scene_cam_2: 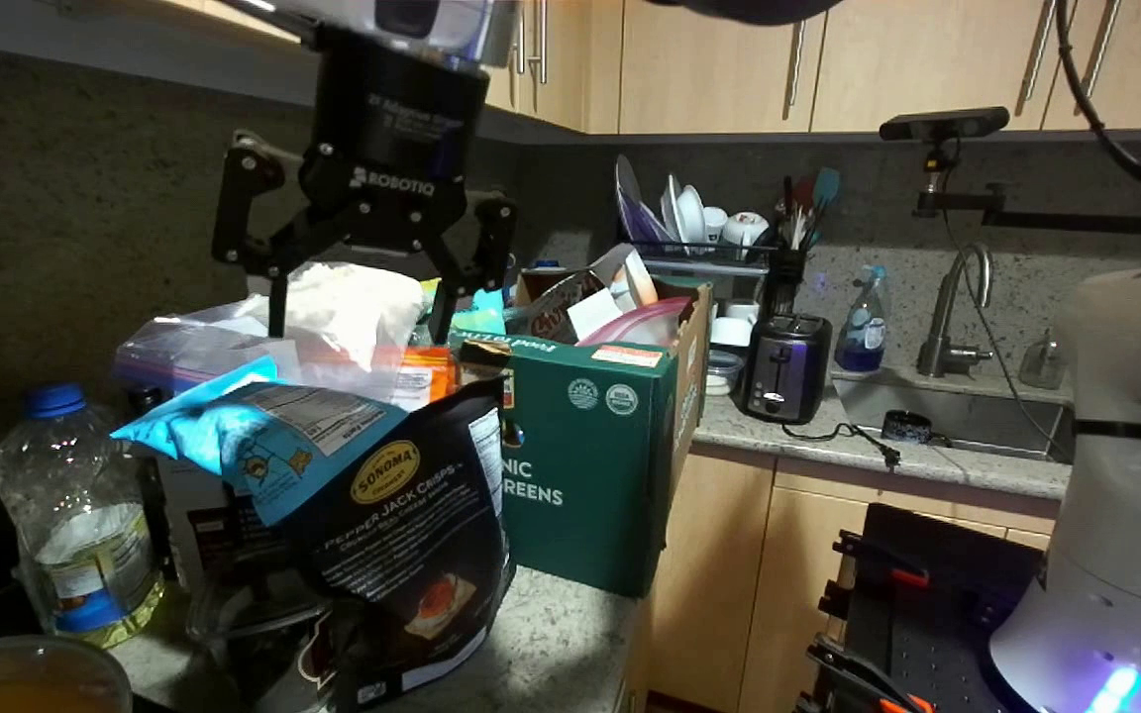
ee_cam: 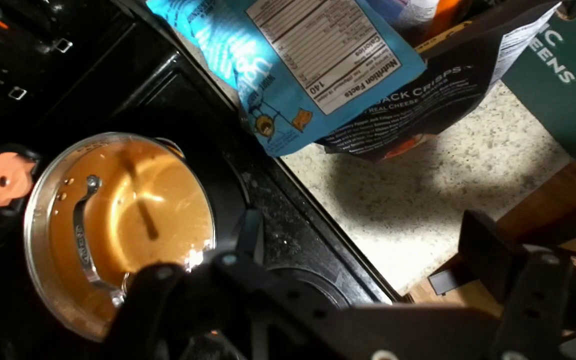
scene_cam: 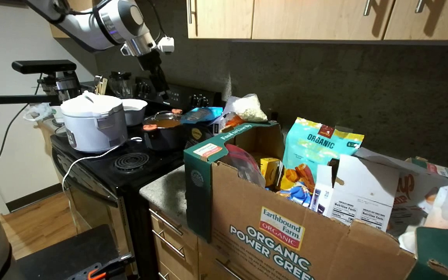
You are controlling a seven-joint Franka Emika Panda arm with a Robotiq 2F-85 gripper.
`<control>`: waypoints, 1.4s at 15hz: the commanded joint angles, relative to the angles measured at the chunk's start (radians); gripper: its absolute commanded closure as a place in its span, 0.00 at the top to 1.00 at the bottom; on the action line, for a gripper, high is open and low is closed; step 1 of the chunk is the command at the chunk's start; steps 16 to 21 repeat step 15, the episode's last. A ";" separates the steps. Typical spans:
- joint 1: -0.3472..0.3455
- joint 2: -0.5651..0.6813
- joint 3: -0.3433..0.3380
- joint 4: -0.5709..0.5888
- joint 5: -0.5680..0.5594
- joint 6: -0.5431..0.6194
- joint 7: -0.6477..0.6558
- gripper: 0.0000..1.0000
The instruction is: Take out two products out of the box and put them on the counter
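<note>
Robotiq gripper (scene_cam_2: 361, 322), empty, spread wide, hangs near the SONOMA bag (scene_cam_2: 417, 545) beside the POWER GREENS box (scene_cam: 325, 237).

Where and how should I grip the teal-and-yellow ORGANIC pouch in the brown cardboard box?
Pinch the teal ORGANIC pouch by its flat top edge, probably from above: it rises uncovered, while a white printed carton partly hides the lower front.

- big ol' cardboard box (scene_cam: 317, 237) on the tabletop (scene_cam: 165, 189), 4 o'clock, teal bag (scene_cam: 309, 151) poking out
- white rice cooker (scene_cam: 91, 128) on the stove (scene_cam: 161, 165), 9 o'clock
- tool (scene_cam: 164, 92) dangling around 10
</note>
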 commanded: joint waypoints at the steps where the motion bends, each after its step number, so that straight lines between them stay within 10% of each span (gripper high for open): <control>1: -0.011 -0.175 -0.013 -0.148 0.068 0.047 -0.009 1.00; 13: -0.045 -0.602 -0.167 -0.494 0.031 0.073 0.201 1.00; 21: -0.034 -0.541 -0.164 -0.432 0.034 0.026 0.180 1.00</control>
